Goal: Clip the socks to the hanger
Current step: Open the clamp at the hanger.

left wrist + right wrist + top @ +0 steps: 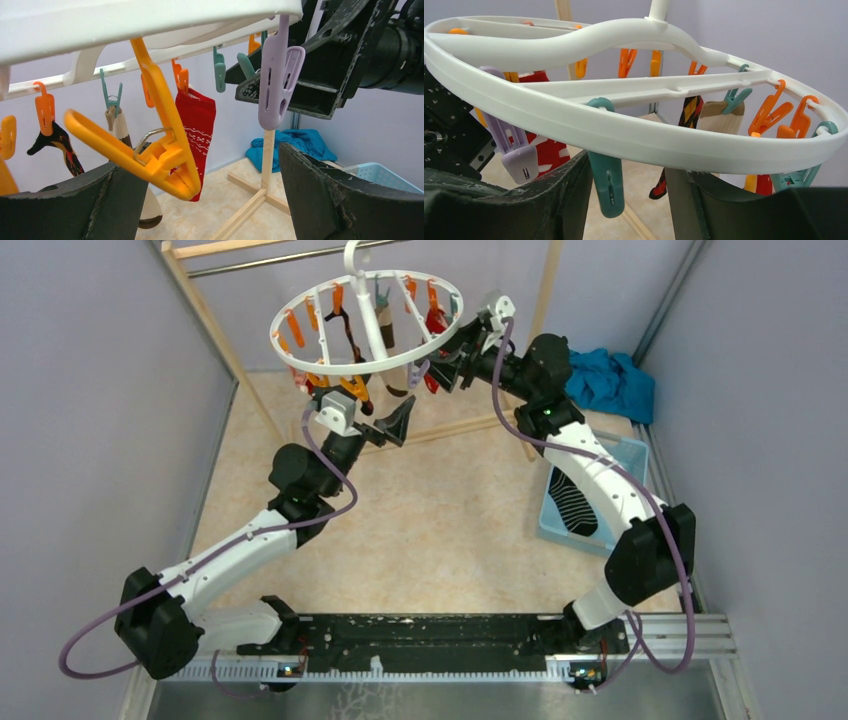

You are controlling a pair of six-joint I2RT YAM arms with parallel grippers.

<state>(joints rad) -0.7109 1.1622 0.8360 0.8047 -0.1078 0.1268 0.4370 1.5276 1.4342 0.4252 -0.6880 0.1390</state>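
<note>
The white hanger (365, 340) hangs from the rod, with orange and teal clips. A red patterned sock (198, 122), a dark argyle sock (689, 111) and a beige sock (722, 117) hang clipped to it. A black sock with thin white stripes (575, 502) lies in the blue basket. My left gripper (392, 422) is open under the ring's near edge; in its wrist view (207, 167) an orange clip (160, 155) hangs beside the left finger. My right gripper (447, 362) is half open and closing at the ring's right edge, its fingers (574, 185) either side of a teal clip (607, 184).
A lilac clip (277, 75) hangs on the rim between the two grippers. The wooden rack's post (215, 335) and foot (250, 205) stand behind and under the hanger. The blue basket (628, 450) sits at the right, a teal-blue cloth heap (612, 380) behind it.
</note>
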